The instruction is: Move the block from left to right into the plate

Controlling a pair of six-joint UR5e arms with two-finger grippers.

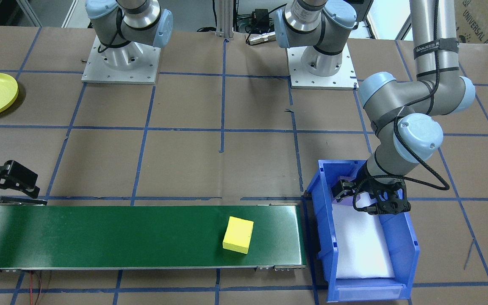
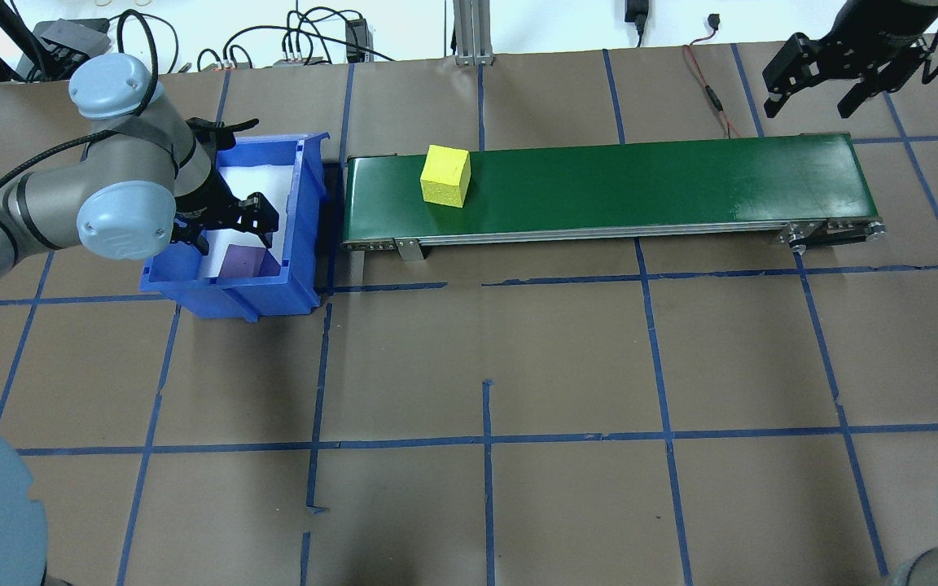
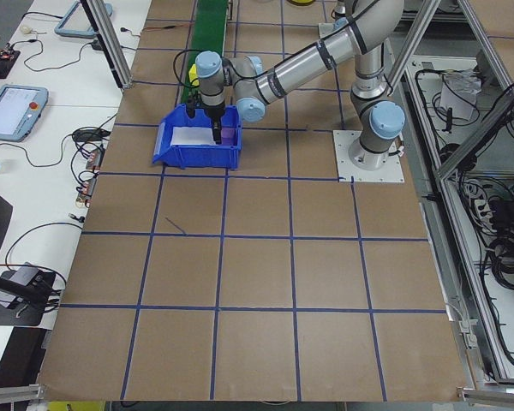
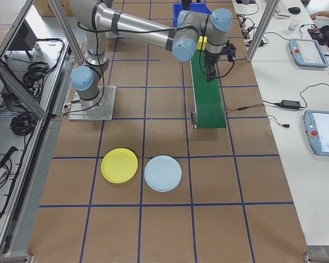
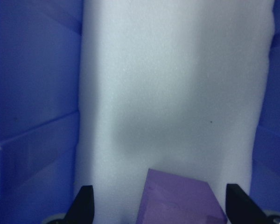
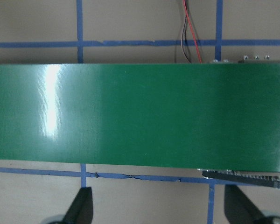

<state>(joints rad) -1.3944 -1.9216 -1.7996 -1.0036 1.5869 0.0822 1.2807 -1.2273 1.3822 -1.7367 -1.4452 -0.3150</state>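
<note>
Yellow block (image 1: 238,234): matte foam cuboid lying flat on green conveyor belt (image 1: 100,237), long axis across it, near blue bin (image 1: 400,237).
Plate (image 4: 119,165): yellow, on table, well apart.
Left gripper (image 2: 229,228): released, over purple block (image 2: 243,262).
Right gripper (image 2: 819,89): released, empty.

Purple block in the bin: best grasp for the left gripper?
Come straight down with the open left gripper and pinch the purple block across its two side faces. It lies flat on white foam between the fingers, near one blue bin wall, so side approaches look blocked.
</note>
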